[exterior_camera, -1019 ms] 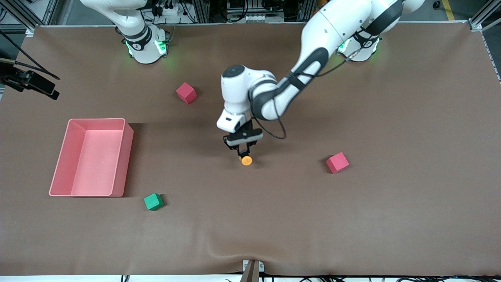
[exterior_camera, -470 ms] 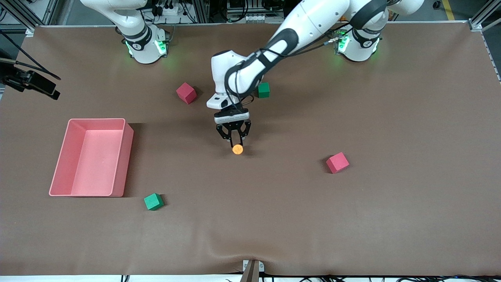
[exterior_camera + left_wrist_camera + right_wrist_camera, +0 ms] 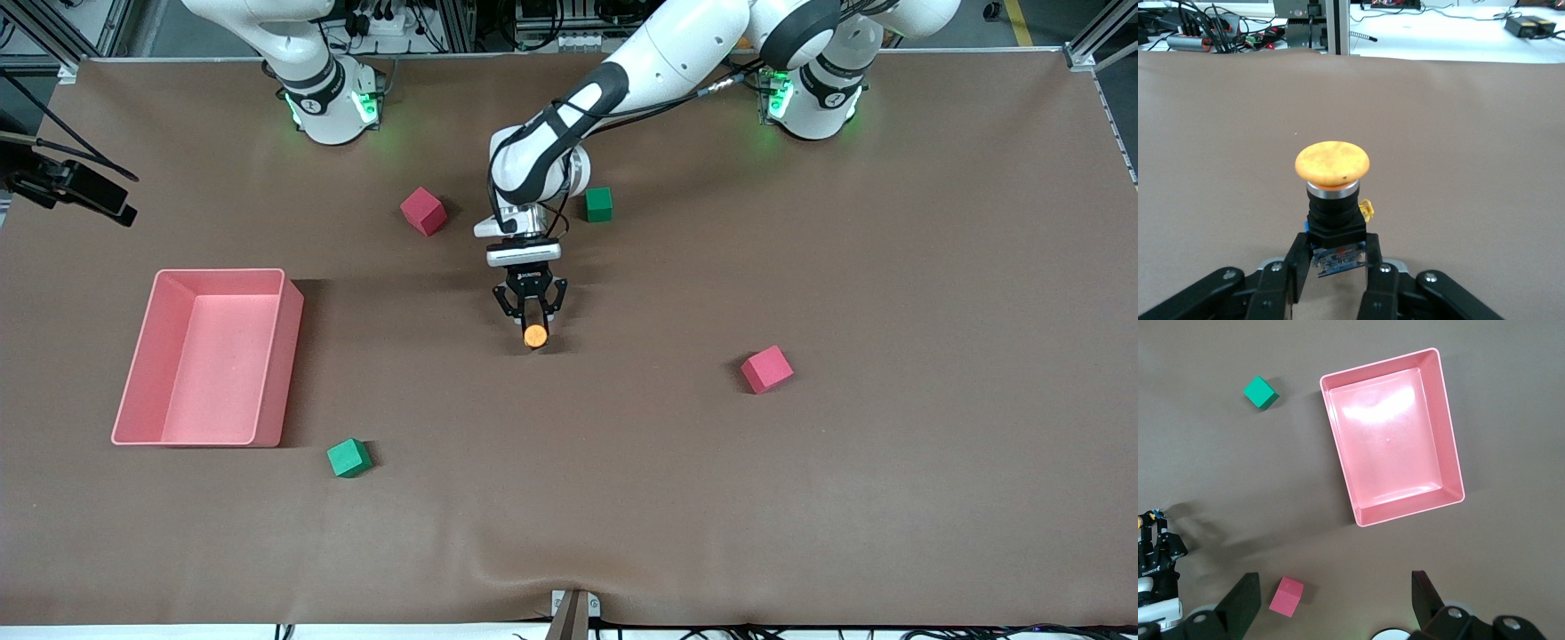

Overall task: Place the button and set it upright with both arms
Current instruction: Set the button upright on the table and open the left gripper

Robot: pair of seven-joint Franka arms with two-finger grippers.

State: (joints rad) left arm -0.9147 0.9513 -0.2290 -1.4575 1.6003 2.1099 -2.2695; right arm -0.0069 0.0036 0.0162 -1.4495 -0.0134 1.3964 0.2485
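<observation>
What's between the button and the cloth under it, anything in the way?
Nothing visible. The left hand is shut on the button, over bare brown cloth mid-table. The cubes and the pink bin sit well off to the sides. The right hand is open, high over the table, waiting.
</observation>
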